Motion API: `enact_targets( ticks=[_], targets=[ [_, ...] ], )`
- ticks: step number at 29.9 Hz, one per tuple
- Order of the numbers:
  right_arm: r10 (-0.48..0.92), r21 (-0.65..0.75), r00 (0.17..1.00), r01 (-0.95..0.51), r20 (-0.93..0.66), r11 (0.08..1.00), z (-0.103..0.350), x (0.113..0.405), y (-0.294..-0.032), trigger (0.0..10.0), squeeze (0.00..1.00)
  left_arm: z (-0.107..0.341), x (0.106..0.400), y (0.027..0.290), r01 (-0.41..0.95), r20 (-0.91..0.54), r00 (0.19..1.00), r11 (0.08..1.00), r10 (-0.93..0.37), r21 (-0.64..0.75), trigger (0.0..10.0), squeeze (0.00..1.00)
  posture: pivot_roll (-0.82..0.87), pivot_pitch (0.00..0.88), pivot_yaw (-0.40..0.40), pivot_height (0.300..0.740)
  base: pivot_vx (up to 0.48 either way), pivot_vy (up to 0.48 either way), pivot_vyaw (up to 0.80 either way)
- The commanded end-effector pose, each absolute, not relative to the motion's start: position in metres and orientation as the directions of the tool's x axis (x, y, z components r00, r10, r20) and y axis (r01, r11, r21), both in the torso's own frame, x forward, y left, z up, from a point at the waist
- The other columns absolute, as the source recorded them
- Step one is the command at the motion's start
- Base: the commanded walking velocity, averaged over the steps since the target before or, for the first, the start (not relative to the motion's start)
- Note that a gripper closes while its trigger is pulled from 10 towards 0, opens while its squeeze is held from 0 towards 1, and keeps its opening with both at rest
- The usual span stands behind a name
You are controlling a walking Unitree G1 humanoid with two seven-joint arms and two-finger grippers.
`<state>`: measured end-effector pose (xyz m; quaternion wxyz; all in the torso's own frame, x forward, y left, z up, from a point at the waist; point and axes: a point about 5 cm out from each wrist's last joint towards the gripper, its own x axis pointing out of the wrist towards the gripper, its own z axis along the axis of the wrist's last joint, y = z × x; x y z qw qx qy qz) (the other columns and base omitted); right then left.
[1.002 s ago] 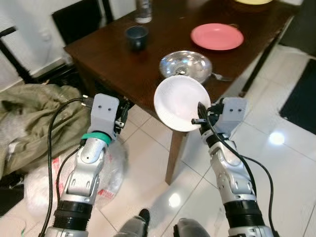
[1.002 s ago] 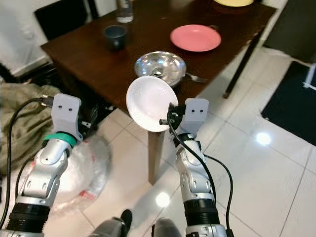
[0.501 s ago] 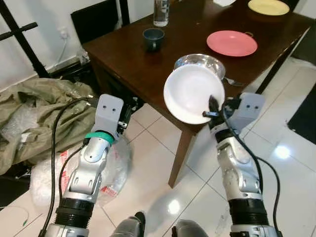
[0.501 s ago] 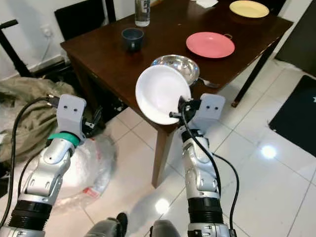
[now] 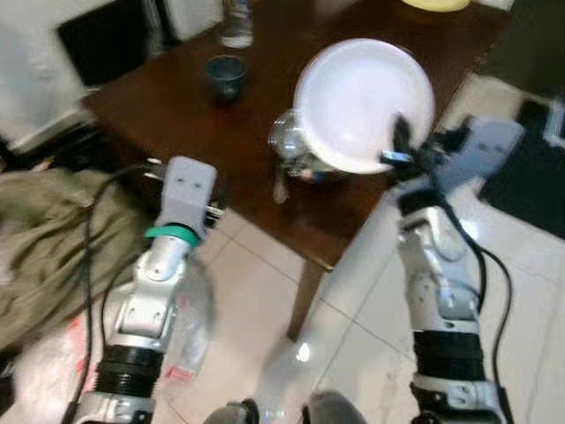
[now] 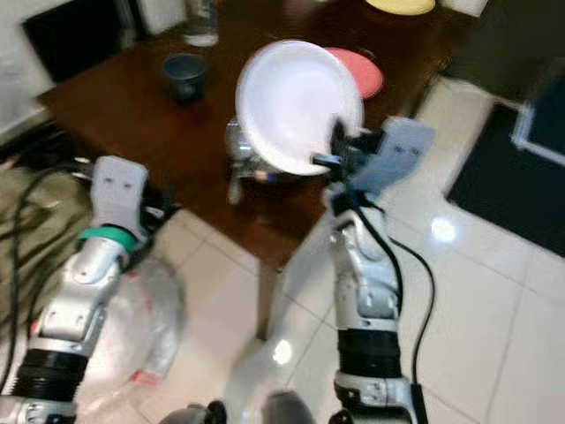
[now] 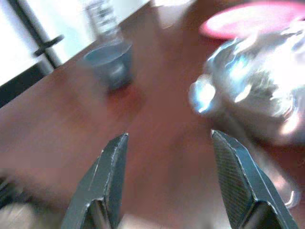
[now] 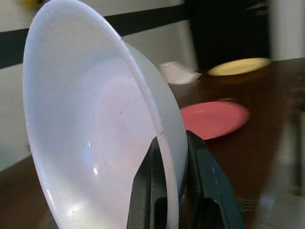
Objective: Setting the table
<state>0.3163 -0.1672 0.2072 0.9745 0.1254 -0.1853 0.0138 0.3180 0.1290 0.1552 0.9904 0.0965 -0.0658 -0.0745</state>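
Since a second ago, right end effector (image 5: 397, 155) is lifting the white plate (image 5: 362, 102) above the worktop (image 5: 177, 97), pinching its rim. Left end effector (image 7: 167, 181) is spread, hovering. Pink plate (image 8: 214, 119) already set; white one unplaced.

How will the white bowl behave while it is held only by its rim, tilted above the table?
The white bowl looks rigid and glossy, so it may slip or swing in the right claw, which pinches only its rim. It seems ceramic or hard plastic, so it could chip if it knocks against the metal bowl below.
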Motion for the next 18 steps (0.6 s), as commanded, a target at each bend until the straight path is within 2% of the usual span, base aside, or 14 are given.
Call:
enact_targets(
  ticks=[1, 4, 18],
  targets=[
    [0.004, 0.255, 0.922, -0.111, 0.388, 0.960, 0.2139, 0.3163, -0.1589, 10.0, 0.00, 0.1517, 0.3168, 0.1401, 0.105, 0.107, 0.986, 0.971, -0.131, 0.213, 10.0, 0.00, -0.13, 0.000, 0.073, 0.740, 0.480, 0.000, 0.00],
    [0.004, 0.252, 0.922, -0.110, 0.386, 0.961, 0.2138, 0.3167, -0.1597, 10.0, 0.00, 0.1524, 0.3172, 0.1403, 0.104, 0.111, 0.985, 0.971, -0.130, 0.215, 10.0, 0.00, -0.13, 0.000, 0.074, 0.740, 0.480, 0.000, 0.00],
    [0.010, 0.248, 0.936, -0.104, 0.351, 0.963, 0.2083, 0.3173, -0.1603, 10.0, 0.00, 0.1522, 0.3149, 0.1353, 0.134, 0.111, 0.981, 0.970, -0.158, 0.203, 10.0, 0.00, -0.13, 0.000, 0.072, 0.740, 0.000, 0.000, 0.00]
  ],
)
